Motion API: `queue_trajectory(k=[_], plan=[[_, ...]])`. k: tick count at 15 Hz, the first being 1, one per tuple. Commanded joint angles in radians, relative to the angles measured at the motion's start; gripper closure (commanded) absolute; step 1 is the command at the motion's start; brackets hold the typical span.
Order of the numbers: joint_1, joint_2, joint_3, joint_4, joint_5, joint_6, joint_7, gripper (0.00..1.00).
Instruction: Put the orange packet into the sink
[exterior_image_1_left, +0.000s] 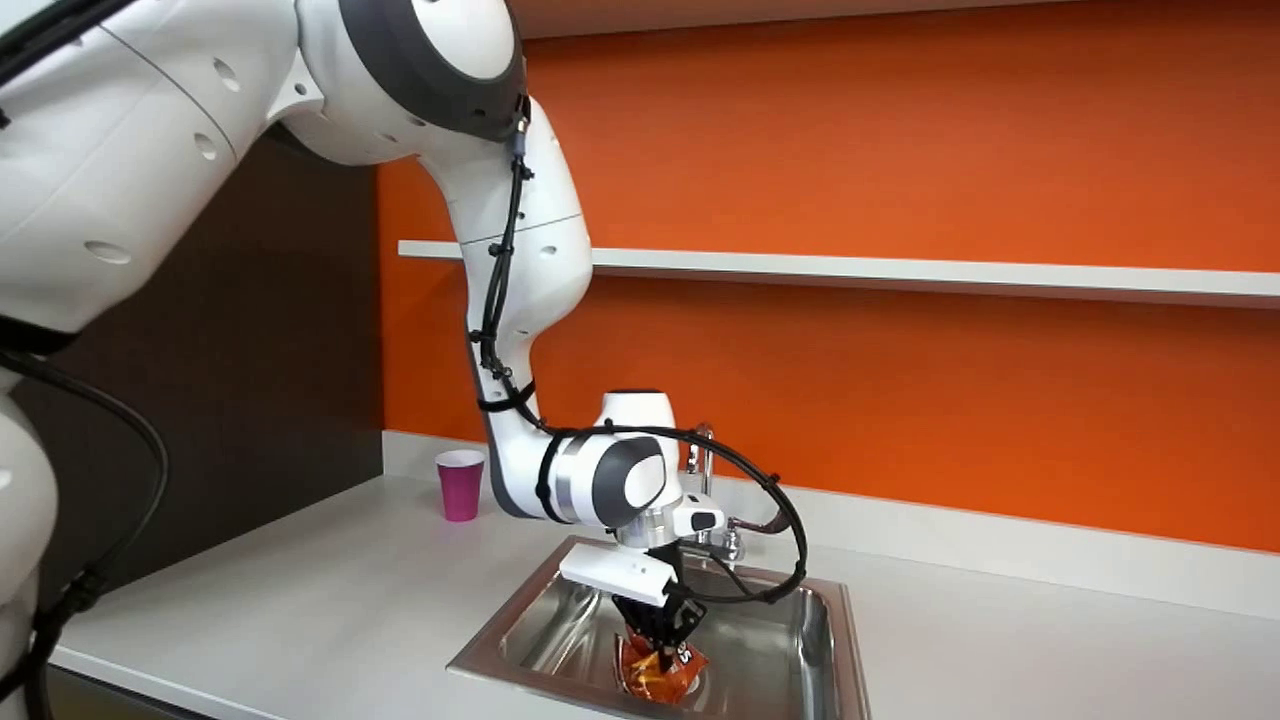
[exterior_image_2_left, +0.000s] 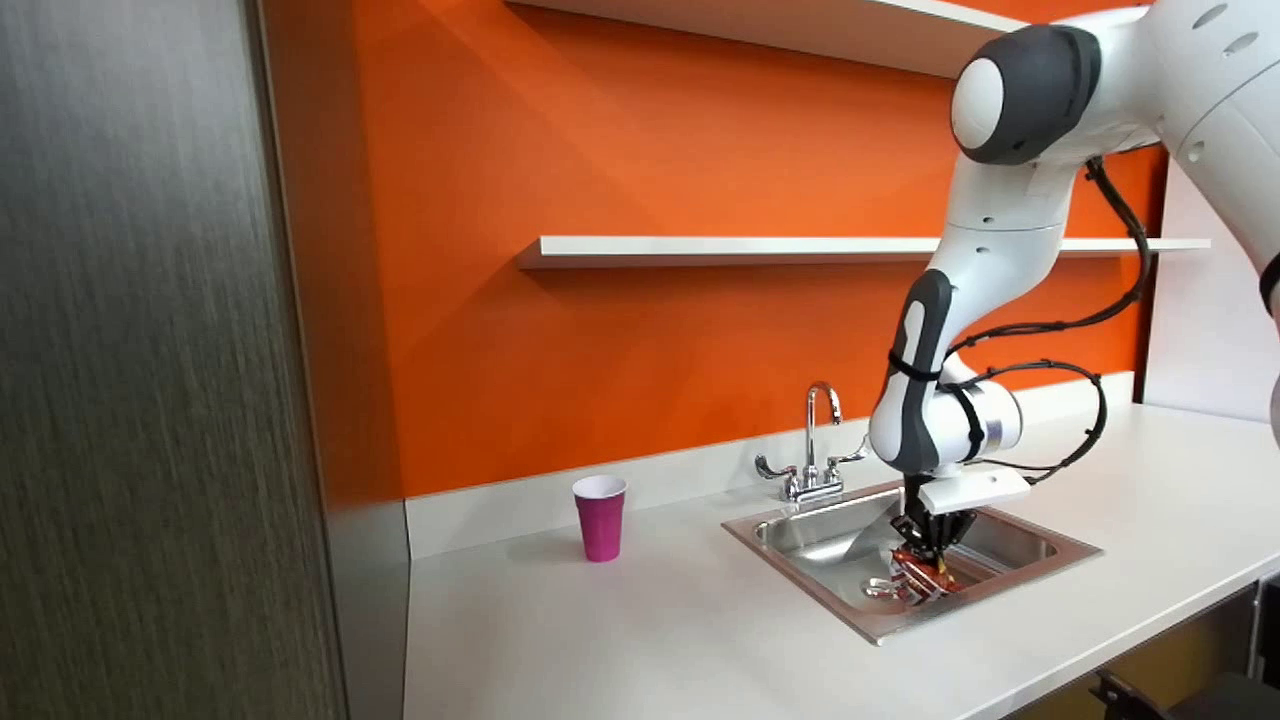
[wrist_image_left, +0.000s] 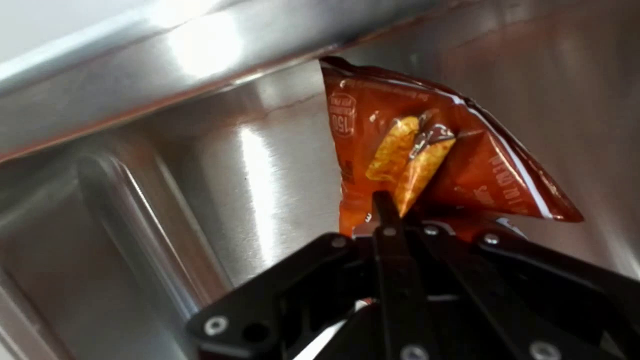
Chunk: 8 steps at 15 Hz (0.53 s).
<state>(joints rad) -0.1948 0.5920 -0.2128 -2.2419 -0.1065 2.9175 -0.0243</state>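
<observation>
The orange packet is crinkled and orange-red, with chip pictures on it. It shows inside the sink basin in both exterior views and in the wrist view. My gripper reaches down into the sink. In the wrist view the gripper's fingers are close together, with the packet folded and pinched between them. The fingers hide the packet's near part. I cannot tell whether the packet touches the basin floor.
A chrome faucet stands behind the sink, close to the arm. A pink cup stands on the counter beside the sink. A white shelf runs along the orange wall.
</observation>
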Motion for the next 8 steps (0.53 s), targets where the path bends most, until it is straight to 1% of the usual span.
queue_trajectory(k=[1, 3, 4, 5, 6, 8], plan=[[-0.044, 0.032, 0.038, 0.007, 0.016, 0.041, -0.051, 1.00], [-0.050, 0.044, 0.042, 0.007, 0.015, 0.050, -0.056, 1.00], [-0.052, 0.046, 0.044, 0.005, 0.013, 0.050, -0.058, 0.74], [-0.051, 0.048, 0.041, 0.003, 0.012, 0.054, -0.058, 0.73], [-0.053, 0.046, 0.043, 0.001, 0.012, 0.055, -0.061, 0.68], [-0.053, 0.036, 0.043, -0.003, 0.012, 0.054, -0.064, 0.52]])
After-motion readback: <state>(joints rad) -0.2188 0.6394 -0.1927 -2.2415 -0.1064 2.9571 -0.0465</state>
